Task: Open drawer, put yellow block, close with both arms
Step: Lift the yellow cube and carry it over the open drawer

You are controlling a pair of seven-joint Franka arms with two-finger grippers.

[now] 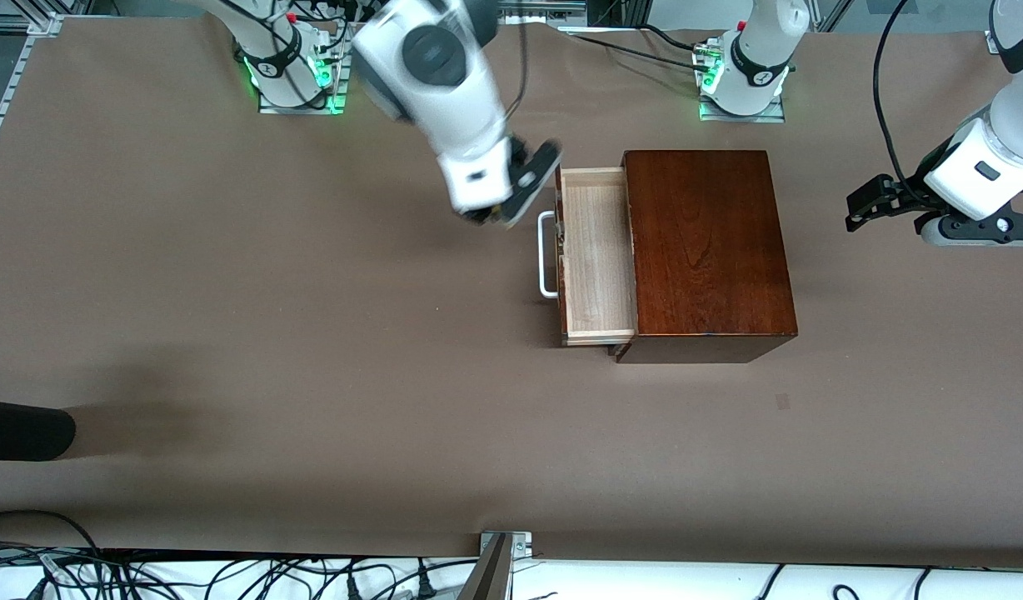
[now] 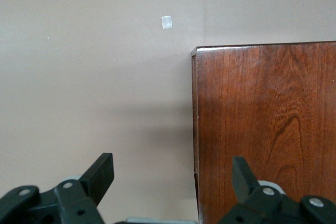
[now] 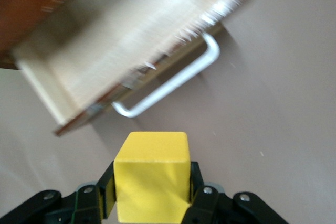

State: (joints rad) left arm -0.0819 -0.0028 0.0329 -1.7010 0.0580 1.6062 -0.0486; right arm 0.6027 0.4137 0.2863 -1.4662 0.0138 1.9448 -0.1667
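Note:
The dark reddish-brown box (image 1: 707, 242) stands mid-table with its drawer (image 1: 596, 254) pulled open toward the right arm's end; the pale tray is empty and the white handle (image 1: 546, 254) shows. My right gripper (image 1: 524, 196) is in the air just beside the drawer's front, shut on the yellow block (image 3: 152, 174); the drawer (image 3: 131, 40) and its handle (image 3: 173, 82) show in the right wrist view. My left gripper (image 1: 861, 208) is open and empty, waiting beside the box at the left arm's end. The left wrist view shows its fingers (image 2: 102, 174) over the table and the box top (image 2: 268, 124).
A dark object (image 1: 24, 429) lies at the table edge at the right arm's end, nearer the front camera. A small pale patch (image 1: 782, 402) marks the table nearer the front camera than the box. Cables run along the table's front edge.

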